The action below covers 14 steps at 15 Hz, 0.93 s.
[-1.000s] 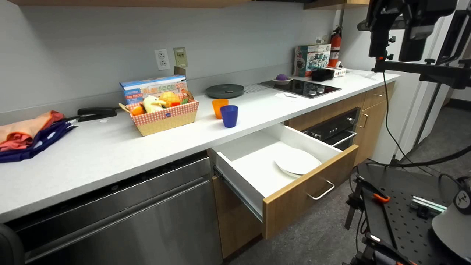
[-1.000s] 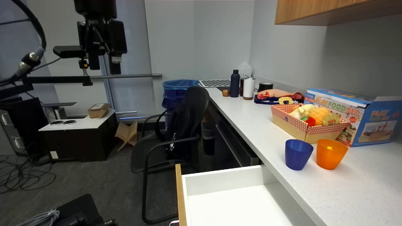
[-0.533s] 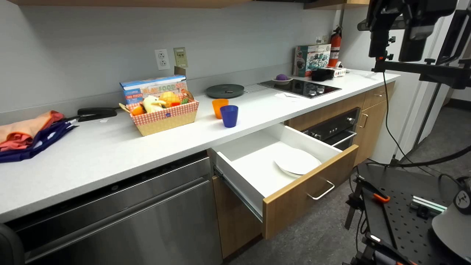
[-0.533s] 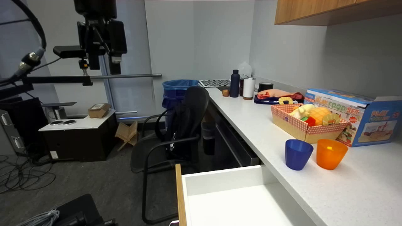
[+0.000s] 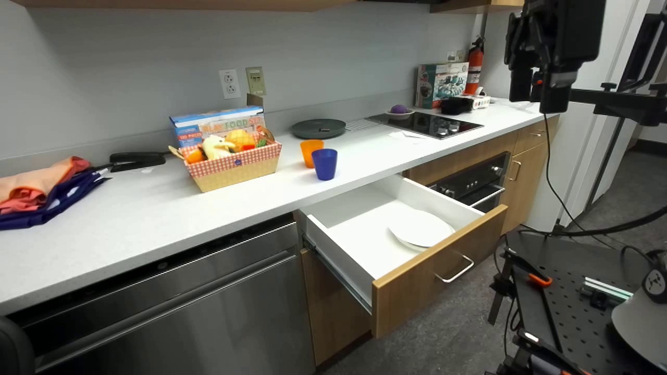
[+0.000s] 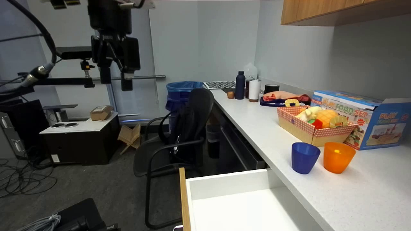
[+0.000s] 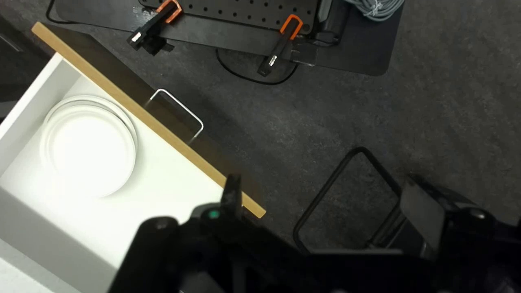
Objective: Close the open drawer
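The drawer [image 5: 419,291] is pulled well out under the counter in both exterior views; its white inner box [image 6: 231,186] also shows. It has a brown wood front and a silver bar handle [image 5: 454,273]. White plates [image 5: 421,228] lie inside, and they also show in the wrist view [image 7: 89,148]. In the wrist view the drawer's front edge [image 7: 142,118] runs diagonally on the left, with the handle [image 7: 181,106] on its outer side. My gripper [image 5: 536,101] is open and empty, high above the drawer and apart from it. Its fingers also show in an exterior view [image 6: 116,81] and the wrist view [image 7: 327,195].
A dark cart [image 5: 583,297] with orange-tipped clamps [image 7: 281,44] stands in front of the drawer. A black chair [image 6: 173,147] stands beyond it. The counter [image 5: 156,224] bears a blue cup [image 5: 324,165], an orange cup [image 5: 311,152] and a basket [image 5: 234,169]. A steel dishwasher [image 5: 198,317] adjoins the drawer.
Over the last half second my gripper has moved down, going left in an exterior view and right in the opposite one. It stays open. The drawer has not moved.
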Motion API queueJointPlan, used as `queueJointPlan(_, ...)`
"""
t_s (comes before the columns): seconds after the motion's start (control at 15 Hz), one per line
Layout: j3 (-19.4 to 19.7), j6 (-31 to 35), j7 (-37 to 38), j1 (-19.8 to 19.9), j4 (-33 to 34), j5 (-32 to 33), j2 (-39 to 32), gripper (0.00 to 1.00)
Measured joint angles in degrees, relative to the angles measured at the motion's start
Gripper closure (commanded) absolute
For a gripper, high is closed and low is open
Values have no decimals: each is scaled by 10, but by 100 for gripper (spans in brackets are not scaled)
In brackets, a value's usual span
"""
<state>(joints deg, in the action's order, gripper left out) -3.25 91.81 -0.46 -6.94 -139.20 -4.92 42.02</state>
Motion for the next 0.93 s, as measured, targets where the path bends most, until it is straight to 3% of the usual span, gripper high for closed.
queueJointPlan(0.47,10,113,2,30,-58,1,-33,0)
queueJointPlan(0.93,9,136,26,40,-68,1,-44,0)
